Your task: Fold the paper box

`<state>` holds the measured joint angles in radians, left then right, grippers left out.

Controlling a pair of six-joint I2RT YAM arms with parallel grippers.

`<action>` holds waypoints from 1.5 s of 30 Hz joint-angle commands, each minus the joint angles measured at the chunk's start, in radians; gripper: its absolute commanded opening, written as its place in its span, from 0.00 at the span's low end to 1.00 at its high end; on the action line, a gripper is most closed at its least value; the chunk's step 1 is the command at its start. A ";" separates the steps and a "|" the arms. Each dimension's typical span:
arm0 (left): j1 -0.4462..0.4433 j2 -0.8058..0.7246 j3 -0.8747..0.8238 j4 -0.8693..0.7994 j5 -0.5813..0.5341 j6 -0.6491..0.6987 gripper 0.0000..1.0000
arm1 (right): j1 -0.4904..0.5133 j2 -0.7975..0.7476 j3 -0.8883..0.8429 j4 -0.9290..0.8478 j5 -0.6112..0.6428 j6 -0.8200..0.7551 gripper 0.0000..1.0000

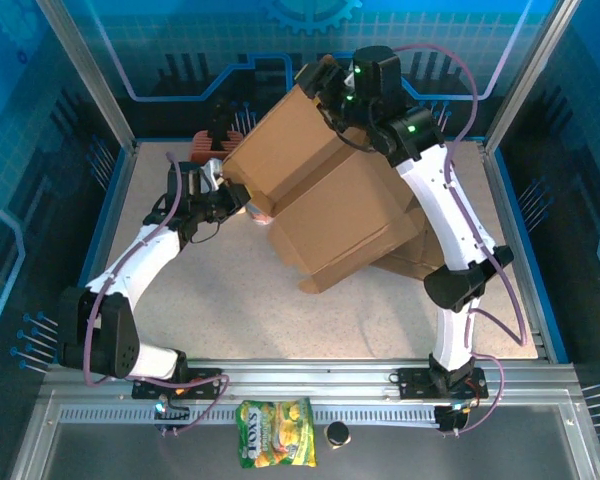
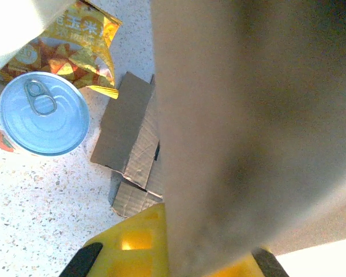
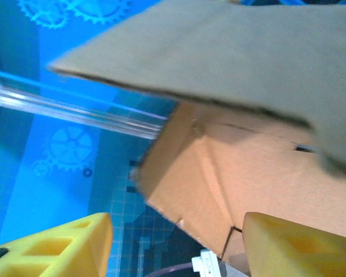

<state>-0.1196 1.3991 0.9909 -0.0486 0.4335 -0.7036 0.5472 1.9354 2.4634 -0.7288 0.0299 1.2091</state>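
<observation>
Notes large brown cardboard box (image 1: 330, 200) propped at a tilt between both grippers. Finds right gripper (image 1: 325, 92) at its upper corner, yellow fingers (image 3: 57, 245) spread wide, a flap just ahead of them. Finds left gripper (image 1: 217, 192) clamped tight on a side flap. Logs round blue-topped tin can (image 2: 43, 112) and crumpled yellow snack bag (image 2: 75, 46) on the surface just beside that gripper.

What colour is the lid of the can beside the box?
Light blue lid, with a pull ring; clearest in the left wrist view.
</observation>
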 commanded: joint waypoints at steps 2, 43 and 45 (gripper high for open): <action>0.004 -0.040 0.006 0.000 -0.010 0.019 0.00 | 0.009 -0.008 0.047 -0.030 0.154 0.047 0.66; 0.002 -0.047 0.019 -0.016 -0.015 0.015 0.00 | -0.021 -0.002 0.097 -0.131 -0.068 -0.141 0.56; 0.002 -0.034 0.029 -0.022 -0.005 0.014 0.00 | -0.061 -0.040 0.075 -0.087 -0.140 -0.225 0.58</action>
<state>-0.1196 1.3712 0.9909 -0.0513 0.4152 -0.7040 0.5259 1.9747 2.5328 -0.8608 -0.0185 1.1297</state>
